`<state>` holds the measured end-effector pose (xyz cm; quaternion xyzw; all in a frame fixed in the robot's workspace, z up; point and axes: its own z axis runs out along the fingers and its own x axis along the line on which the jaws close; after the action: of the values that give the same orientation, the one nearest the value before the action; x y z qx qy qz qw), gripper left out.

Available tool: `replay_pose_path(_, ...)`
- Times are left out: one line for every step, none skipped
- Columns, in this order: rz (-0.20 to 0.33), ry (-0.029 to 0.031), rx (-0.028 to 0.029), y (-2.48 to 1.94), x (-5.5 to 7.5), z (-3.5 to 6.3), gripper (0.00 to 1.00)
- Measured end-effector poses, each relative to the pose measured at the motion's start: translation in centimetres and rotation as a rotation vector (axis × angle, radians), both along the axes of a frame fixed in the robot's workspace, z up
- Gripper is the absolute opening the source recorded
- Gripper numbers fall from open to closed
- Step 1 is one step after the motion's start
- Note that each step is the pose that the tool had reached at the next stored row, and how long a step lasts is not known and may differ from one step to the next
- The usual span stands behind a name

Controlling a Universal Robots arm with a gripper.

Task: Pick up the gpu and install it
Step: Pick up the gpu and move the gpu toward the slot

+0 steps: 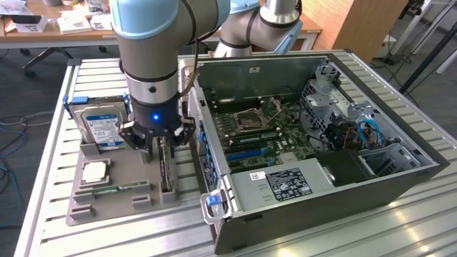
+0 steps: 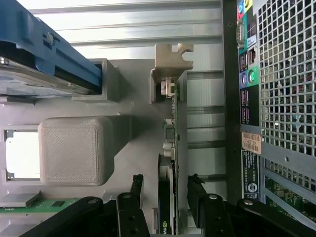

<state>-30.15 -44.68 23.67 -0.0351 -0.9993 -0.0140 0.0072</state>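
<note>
Slatted metal counter, exterior view. You have the jaws down over the grey fixture tray, spread wide and gripping nothing. The gpu stands on edge in its tray slot, one end between the jaws and the rest running out past them. The hard drive with the blue label stands just beside the jaws. The processor lies flat and the green memory stick stands on edge on that same side, near. The open computer case sits on the jaws' other side.

Wrist view. You see the gpu edge-on, running between the two jaws with a gap on each side and no contact. The blue-framed hard drive is off to one side of the jaws. The computer case rear panel is off to the other.
</note>
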Motion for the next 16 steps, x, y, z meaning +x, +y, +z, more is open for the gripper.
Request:
replay_pose_path(0.000,0.0001,-0.0001,0.00,0.00,-0.03,0.49)
replay_pose_path(0.000,0.0001,-0.0001,0.00,0.00,-0.03,0.49)
replay_pose_path(0.000,0.0001,-0.0001,0.00,0.00,-0.02,0.49)
replay_pose_path(0.000,0.0001,-0.0001,-0.01,0.00,-0.03,0.49)
replay_pose_path(0.000,-0.0001,0.0000,-0.08,0.00,-0.04,0.49)
replay_pose_path(0.000,-0.0001,0.0001,-0.19,-0.02,-0.04,0.49)
replay_pose_path(0.000,0.0000,0.0000,-0.31,-0.04,-0.04,0.49)
replay_pose_path(0.000,0.0001,0.0000,-0.43,-0.06,-0.03,0.49)
replay_pose_path(0.000,0.0000,0.0000,-0.54,-0.08,-0.03,0.49)
replay_pose_path(0.000,0.0000,0.0000,-0.64,-0.10,-0.04,0.49)
replay_pose_path(0.000,0.0000,0.0000,-0.73,-0.11,-0.04,0.49)
replay_pose_path(0.000,0.0001,-0.0001,-0.78,-0.13,-0.04,0.49)
replay_pose_path(0.000,0.0000,0.0000,-0.79,-0.14,-0.05,0.49)
replay_pose_path(0.000,0.0000,0.0000,-0.79,-0.14,-0.07,0.49)
replay_pose_path(0.000,-0.0002,0.0001,-0.80,-0.13,-0.15,0.49)
replay_pose_path(0.000,0.0000,0.0000,-0.80,-0.13,-0.29,0.49)
